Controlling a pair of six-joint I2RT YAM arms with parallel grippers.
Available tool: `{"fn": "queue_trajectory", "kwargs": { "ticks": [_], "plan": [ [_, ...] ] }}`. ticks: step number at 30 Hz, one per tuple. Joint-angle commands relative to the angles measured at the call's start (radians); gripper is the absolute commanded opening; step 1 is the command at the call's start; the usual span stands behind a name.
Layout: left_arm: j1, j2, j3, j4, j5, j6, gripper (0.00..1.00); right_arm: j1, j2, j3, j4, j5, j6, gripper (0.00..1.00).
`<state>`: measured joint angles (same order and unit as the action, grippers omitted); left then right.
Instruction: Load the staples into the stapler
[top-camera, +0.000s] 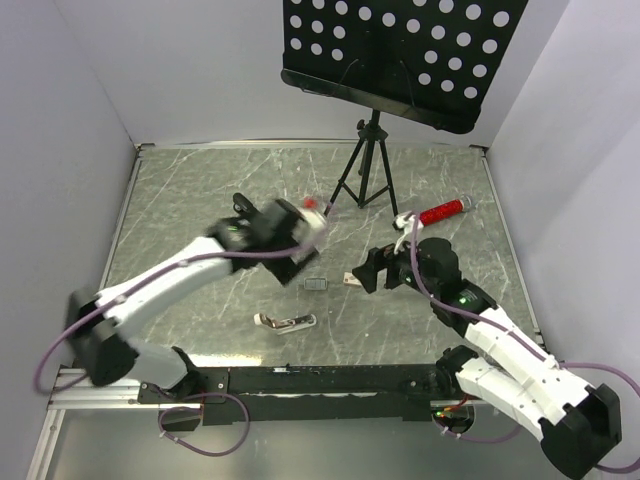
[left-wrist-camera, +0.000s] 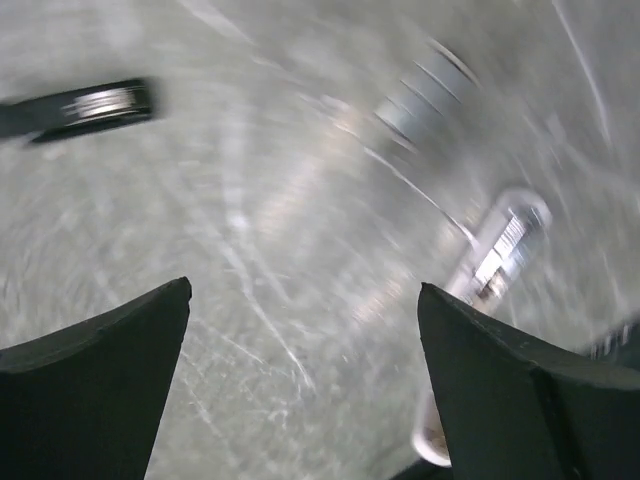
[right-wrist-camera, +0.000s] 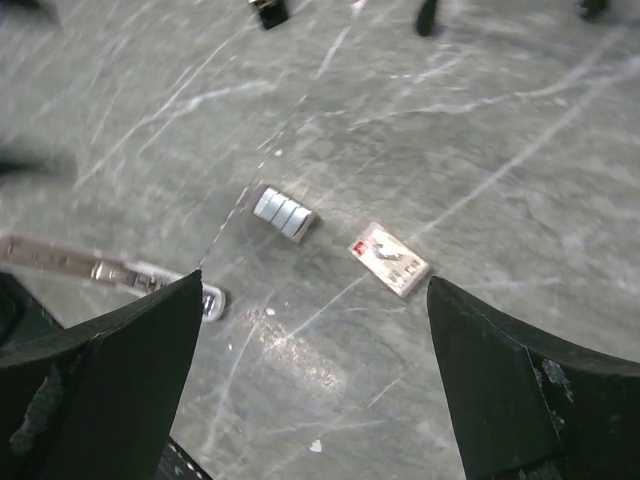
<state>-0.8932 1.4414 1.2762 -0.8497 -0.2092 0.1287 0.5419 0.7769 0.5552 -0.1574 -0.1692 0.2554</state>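
The staples (right-wrist-camera: 284, 214) lie flat on the scratched grey desk (right-wrist-camera: 500, 130), just beside a small tan-and-white box (right-wrist-camera: 390, 260) (its red and dark print is too small to read). The silver stapler (right-wrist-camera: 120, 273) lies near them. The left claw (left-wrist-camera: 305, 290) and the right claw (right-wrist-camera: 315, 280) are both spread wide, holding nothing.

Silvery-grey staples (right-wrist-camera: 283, 213); grey marbled table (top-camera: 200, 200) (white veins).
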Motion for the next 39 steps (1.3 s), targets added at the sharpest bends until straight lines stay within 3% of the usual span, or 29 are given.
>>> {"fn": "queue_trajectory", "kwargs": {
  "ticks": [1, 5, 12, 19, 23, 28, 39],
  "plan": [
    [0.155, -0.205, -0.090, 0.193, 0.000, -0.179, 0.97, 0.012, 0.041, 0.055, 0.025, -0.162, -0.156, 1.00],
    [0.353, -0.380, -0.250, 0.349, 0.022, -0.311, 0.97, 0.044, 0.128, 0.084, 0.051, -0.236, -0.186, 1.00],
    [0.594, -0.695, -0.556, 0.551, -0.087, -0.536, 0.97, 0.242, 0.329, 0.143, 0.151, -0.245, -0.280, 0.97],
    [0.602, -0.894, -0.666, 0.635, -0.176, -0.592, 0.97, 0.387, 0.614, 0.267, 0.180, -0.427, -0.433, 0.81],
    [0.603, -1.012, -0.744, 0.683, -0.196, -0.549, 0.97, 0.444, 0.723, 0.336, 0.162, -0.441, -0.493, 0.69],
    [0.603, -1.013, -0.739, 0.629, -0.191, -0.535, 0.97, 0.484, 0.829, 0.385, 0.171, -0.420, -0.525, 0.61],
    [0.603, -1.013, -0.785, 0.696, -0.156, -0.488, 0.97, 0.520, 0.924, 0.430, 0.200, -0.362, -0.559, 0.47]
  ]
}}
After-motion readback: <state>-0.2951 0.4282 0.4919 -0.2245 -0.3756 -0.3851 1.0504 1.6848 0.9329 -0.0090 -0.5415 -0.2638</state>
